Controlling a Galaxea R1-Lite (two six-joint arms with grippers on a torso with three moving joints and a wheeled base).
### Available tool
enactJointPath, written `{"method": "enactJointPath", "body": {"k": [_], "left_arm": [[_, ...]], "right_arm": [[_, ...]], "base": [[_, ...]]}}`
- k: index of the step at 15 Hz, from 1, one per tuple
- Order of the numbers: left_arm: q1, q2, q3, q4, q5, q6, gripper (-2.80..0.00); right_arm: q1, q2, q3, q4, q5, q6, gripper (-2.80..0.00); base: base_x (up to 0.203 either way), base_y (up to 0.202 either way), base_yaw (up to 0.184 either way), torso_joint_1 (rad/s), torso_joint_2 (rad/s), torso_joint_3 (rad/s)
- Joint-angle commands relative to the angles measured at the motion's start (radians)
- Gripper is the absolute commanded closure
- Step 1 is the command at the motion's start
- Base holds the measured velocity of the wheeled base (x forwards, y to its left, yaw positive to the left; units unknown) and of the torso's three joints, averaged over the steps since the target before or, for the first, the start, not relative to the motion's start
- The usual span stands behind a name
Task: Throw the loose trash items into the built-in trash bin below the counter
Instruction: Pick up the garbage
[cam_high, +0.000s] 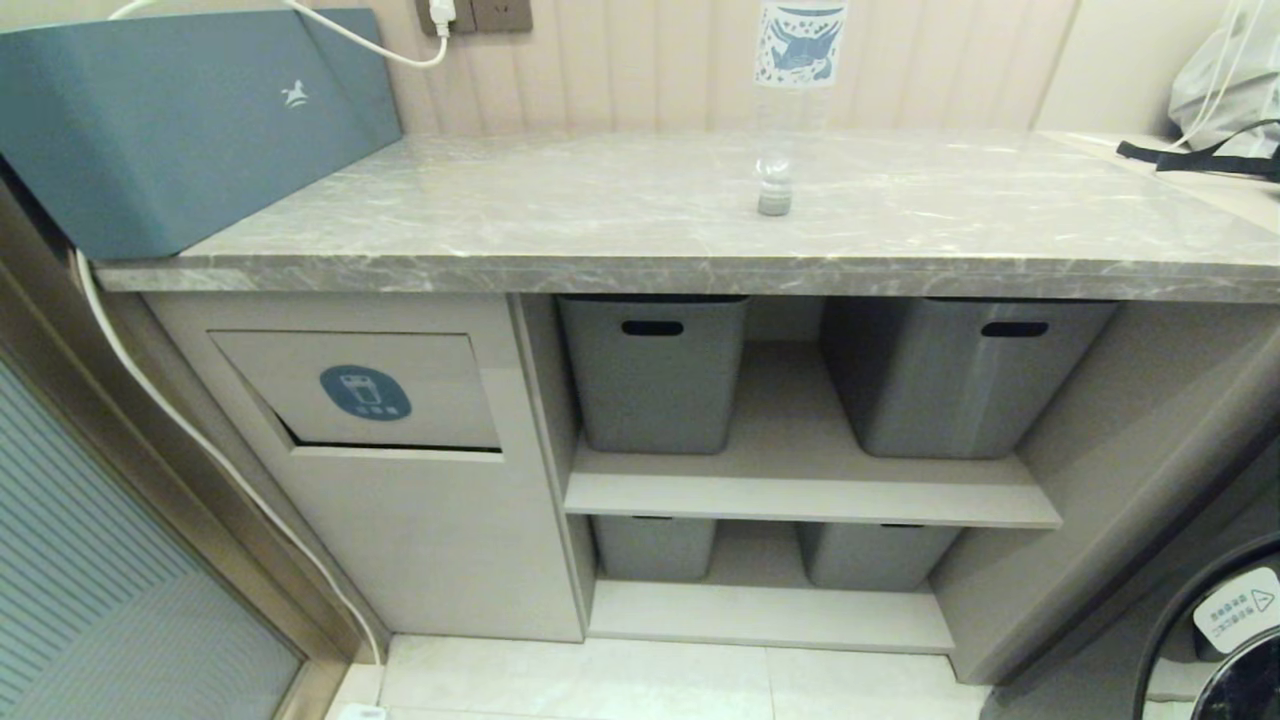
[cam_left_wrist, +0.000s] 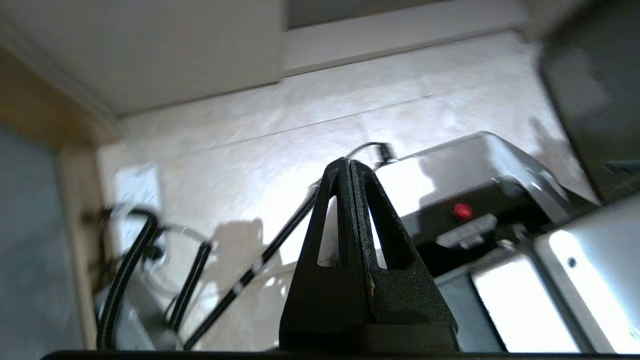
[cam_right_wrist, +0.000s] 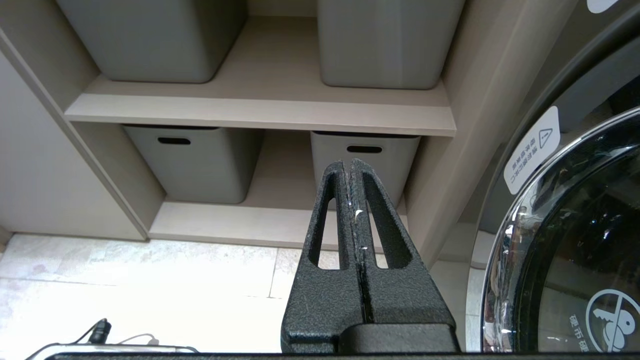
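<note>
- Grey marble-patterned stone worktop (cam_high: 560, 215) with white veining spans the upper half of the head view.
- One clear plastic drink bottle (cam_high: 778, 150) with a pale grey screw cap and a blue-and-white label band stands upside down on the worktop, right of centre, resting on its cap. Only one bottle shows.
- Beige cabinet front with a rectangular tilting flap (cam_high: 360, 392) bearing a round blue bin sticker sits below the worktop, lower left of centre; a dark gap shows along the flap's lower edge.
- Long teal-blue plastic box (cam_high: 180, 120) rests on the worktop's upper left end, well apart from the bottle.
- Four grey plastic tubs (cam_high: 655, 375) with slot handles stand on two beige shelves right of the flap.
- Neither arm appears in the head view.
- Left gripper (cam_left_wrist: 348, 167): black fingers clenched together, holding nothing, over pale floor tiles (cam_left_wrist: 260, 145) and black cables; view blurred.
- Right gripper (cam_right_wrist: 348, 167): black fingers pressed together, empty, in front of the lower shelf's tubs, beside a round washing-machine door (cam_right_wrist: 565, 250).
</note>
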Motion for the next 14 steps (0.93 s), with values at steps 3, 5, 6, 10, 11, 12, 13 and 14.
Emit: {"method": "enactJointPath", "body": {"k": [3, 5, 6, 10, 11, 12, 13, 14], "left_arm": [[0.333, -0.077, 0.016, 0.02, 0.005, 0.007, 0.0], [0.367, -0.205, 0.017, 0.022, 0.005, 0.029, 0.0], [0.363, -0.3, 0.017, 0.023, 0.005, 0.037, 0.0], [0.356, -0.514, 0.046, -0.014, 0.001, 0.064, 0.0], [0.355, -0.506, 0.053, -0.027, -0.001, 0.081, 0.0], [0.355, -0.506, 0.053, -0.027, -0.002, 0.09, 0.0], [0.355, -0.506, 0.053, -0.026, -0.002, 0.088, 0.0], [0.355, -0.506, 0.053, -0.026, -0.002, 0.085, 0.0]], "right_arm": [[0.0, 0.0, 0.0, 0.0, 0.001, 0.001, 0.0], [0.0, -0.002, 0.0, 0.0, 0.001, 0.001, 0.0], [0.0, -0.001, 0.0, 0.0, -0.001, 0.001, 0.0], [0.0, -0.001, 0.0, 0.002, 0.002, -0.012, 0.0], [0.0, 0.0, 0.0, 0.002, 0.002, -0.025, 0.0], [0.0, -0.001, 0.0, 0.003, 0.005, -0.059, 0.0], [0.0, 0.0, 0.0, 0.005, 0.008, -0.081, 0.0], [0.0, 0.0, 0.0, 0.003, 0.01, -0.085, 0.0]], "base": [[0.0, 0.0, 0.0, 0.0, 0.0, 0.0], [0.0, 0.0, 0.0, 0.0, 0.0, 0.0], [0.0, 0.0, 0.0, 0.0, 0.0, 0.0], [0.0, 0.0, 0.0, 0.0, 0.0, 0.0], [0.0, 0.0, 0.0, 0.063, -0.15, -0.085], [0.0, 0.0, 0.0, 0.113, -0.29, -0.173], [0.0, 0.0, 0.0, 0.151, -0.37, -0.226], [0.0, 0.0, 0.0, 0.168, -0.41, -0.251]]}}
